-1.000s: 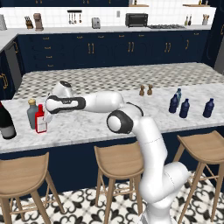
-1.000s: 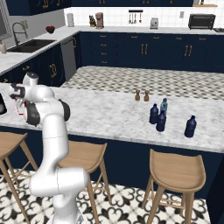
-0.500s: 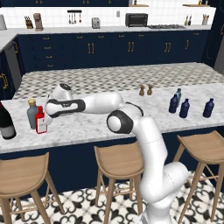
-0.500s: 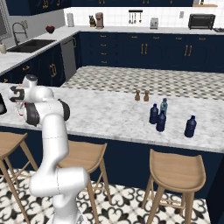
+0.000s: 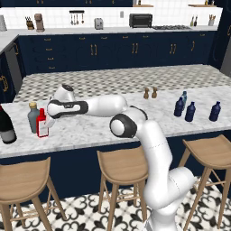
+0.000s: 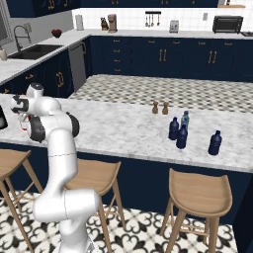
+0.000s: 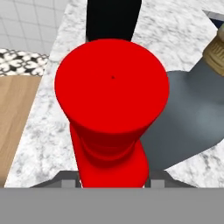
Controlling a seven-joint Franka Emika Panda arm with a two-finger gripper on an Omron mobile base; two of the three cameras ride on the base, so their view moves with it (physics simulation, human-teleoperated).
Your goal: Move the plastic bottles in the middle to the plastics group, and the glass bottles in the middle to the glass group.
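1. Little has shifted since the earlier frame: your arm has stayed stretched out to the table's (image 5: 90, 131) left end, and the red bottle (image 5: 42, 123) has stayed standing beside the grey flask (image 5: 33, 117).
2. Your pincer (image 5: 48, 118) is clamped on the red bottle; from the hand view you see its red cap (image 7: 112, 85) straight ahead, with the neck running down between the two finger tips (image 7: 69, 183).
3. Right beside the pincer stands the grey flask with its tan stopper (image 7: 214, 51), its shoulder touching or all but touching the red bottle.
4. Beyond the pincer, further toward the table's end, stands the dark wine bottle (image 5: 6, 126), apart from the other two.
5. Well away from the pincer, at the table's far right end, stand three dark navy bottles (image 5: 179, 107) (image 5: 191, 112) (image 5: 215, 111) and a pale teal bottle (image 5: 184, 98), all upright and close together.
6. Between the pincer and that group, toward the table's middle, you can see two small brown shakers (image 5: 150, 93) side by side.
7. Three wooden stools (image 5: 124, 159) stand along the table's near side.
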